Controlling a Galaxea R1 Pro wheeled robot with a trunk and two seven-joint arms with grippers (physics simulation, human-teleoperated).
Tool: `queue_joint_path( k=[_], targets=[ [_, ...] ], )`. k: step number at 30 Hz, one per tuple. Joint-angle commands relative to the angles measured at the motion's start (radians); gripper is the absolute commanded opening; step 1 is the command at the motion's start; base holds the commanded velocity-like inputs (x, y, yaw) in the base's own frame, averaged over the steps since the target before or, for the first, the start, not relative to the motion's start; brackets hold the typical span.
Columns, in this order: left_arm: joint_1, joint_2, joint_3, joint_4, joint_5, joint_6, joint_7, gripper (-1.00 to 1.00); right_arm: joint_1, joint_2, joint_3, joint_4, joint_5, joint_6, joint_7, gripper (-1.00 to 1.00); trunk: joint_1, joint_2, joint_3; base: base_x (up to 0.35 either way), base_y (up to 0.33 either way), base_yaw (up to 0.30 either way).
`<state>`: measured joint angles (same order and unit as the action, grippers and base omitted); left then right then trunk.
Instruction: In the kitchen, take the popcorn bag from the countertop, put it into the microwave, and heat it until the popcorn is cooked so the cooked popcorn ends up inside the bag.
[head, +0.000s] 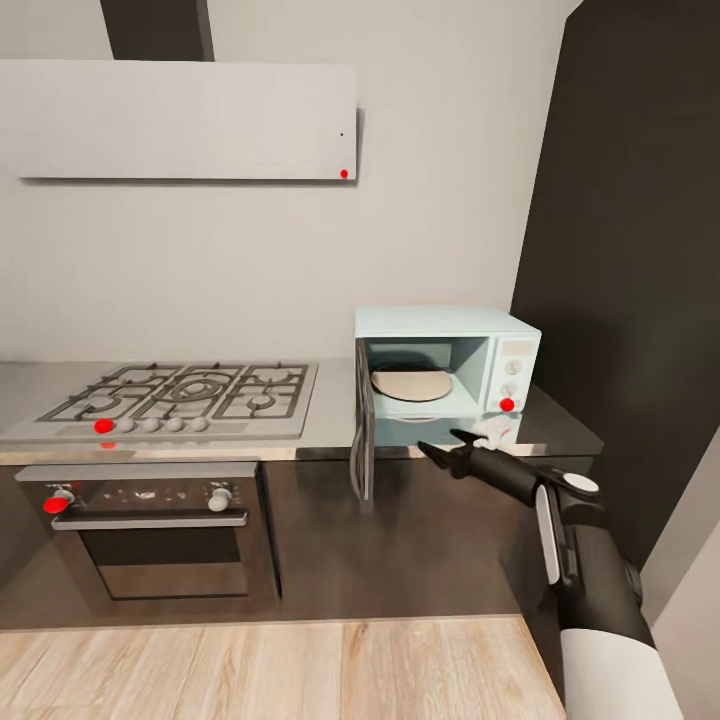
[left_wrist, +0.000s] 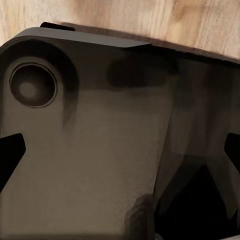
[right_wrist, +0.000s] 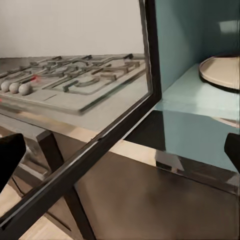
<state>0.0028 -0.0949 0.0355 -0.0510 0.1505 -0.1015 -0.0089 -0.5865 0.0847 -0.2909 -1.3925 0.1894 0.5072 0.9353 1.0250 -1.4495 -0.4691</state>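
A: The microwave (head: 445, 365) stands on the table (head: 320, 432), between the gas hob (head: 180, 395) and the dark wall panel (head: 630, 250). Its door (head: 362, 432) hangs wide open, presumably so the chamber can receive the sack. Seen from the right wrist, the glass door crosses the frame with the hob visible through it.

B: And the right pincer (head: 443, 446)?

A: It hovers just before the open chamber, low at the table's edge, its black fingers spread and pinching nothing. The posture suggests the door-opening step is done and the arm is free to fetch.

B: The left pincer?

A: The left wrist camera looks onto a dark part of the machine's own body over the wood floor (left_wrist: 150, 20); only finger edges show at the frame's sides, so I cannot tell its state.

B: How does the task's object look?

A: The microwave is a pale mint-blue box with a round beige turntable (head: 411, 383) inside and a side panel carrying two knobs and a red dot (head: 507, 404). Something small and whitish sits by its front corner, too indistinct to name. I cannot place the popcorn bag.
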Motion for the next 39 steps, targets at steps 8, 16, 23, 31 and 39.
queue_joint_path(
  k=[8,16,23,31,39],
  targets=[
    [0.0,0.0,0.003,-0.001,0.006,-0.001,0.0,1.0,-0.001,0.002,-0.006,0.014,0.017,-0.005,-0.11,1.0,0.0,-0.001,-0.001,0.0,0.0,0.0],
    [0.0,0.0,0.004,-0.001,0.006,-0.001,0.0,1.0,-0.001,-0.132,-0.007,0.602,0.114,-0.081,-0.233,1.0,0.0,-0.001,-0.001,0.0,0.0,0.0],
    [0.0,-0.002,0.004,-0.001,0.006,-0.003,0.0,1.0,-0.001,-0.169,0.0,1.143,0.12,-0.362,-0.462,1.0,0.0,-0.001,-0.001,0.0,0.0,0.0],
    [0.0,-0.002,0.004,-0.001,0.006,-0.003,0.001,1.0,0.22,-0.211,0.013,1.421,0.185,-0.541,-0.631,1.0,0.0,-0.001,-0.001,0.0,0.0,0.0],
    [0.0,-0.002,0.004,0.0,0.006,-0.003,0.001,1.0,0.351,-0.198,0.006,1.426,0.181,-0.541,-0.87,1.0,0.0,-0.001,-0.001,0.0,0.0,0.0]
  ],
)
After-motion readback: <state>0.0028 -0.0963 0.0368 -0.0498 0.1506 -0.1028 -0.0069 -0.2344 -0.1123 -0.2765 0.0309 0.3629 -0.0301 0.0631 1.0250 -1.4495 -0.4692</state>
